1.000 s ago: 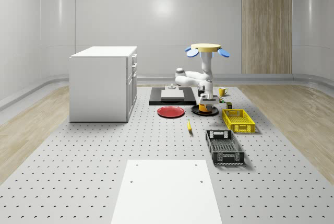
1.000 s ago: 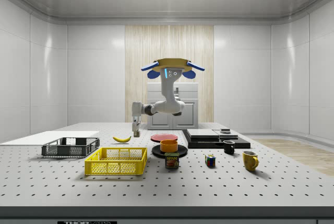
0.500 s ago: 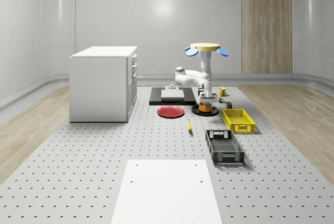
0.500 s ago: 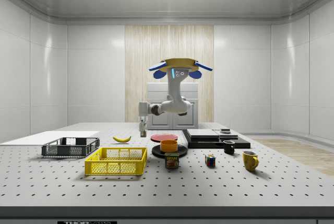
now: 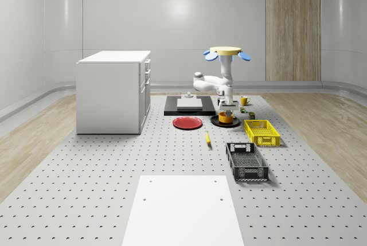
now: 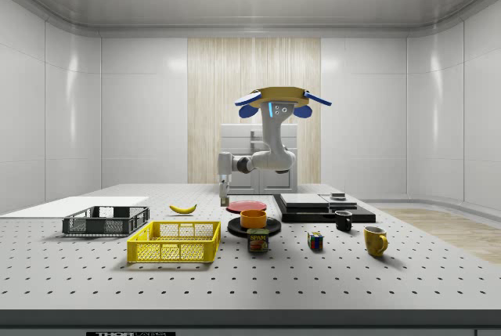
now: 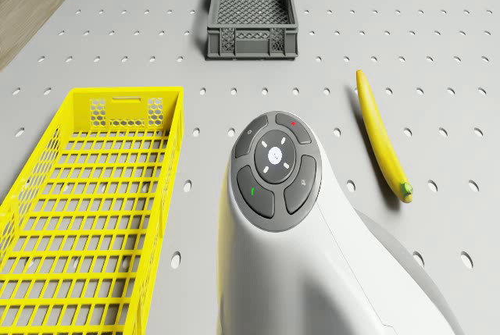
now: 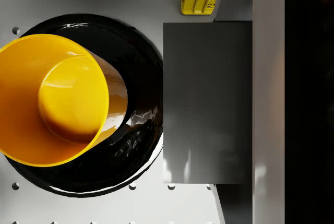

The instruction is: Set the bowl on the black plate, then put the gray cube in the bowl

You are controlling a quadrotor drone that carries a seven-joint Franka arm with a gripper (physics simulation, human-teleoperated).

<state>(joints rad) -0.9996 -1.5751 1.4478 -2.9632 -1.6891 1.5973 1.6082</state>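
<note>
Looking along the gripper (image 8: 250, 98), the wrist view shows it clamped on the gray cube (image 8: 207, 102) just beside the orange bowl (image 8: 52, 98), which sits empty on the black plate (image 8: 136, 140); the side view instead shows the gripper (image 6: 225, 193) hanging at the plate's (image 6: 235, 228) edge. Since a second ago, drone (image 6: 283, 101) and arm have shifted toward the side view's right. The yellow basket (image 7: 94, 194) and gray crate (image 7: 250, 7) hold nothing.
</note>
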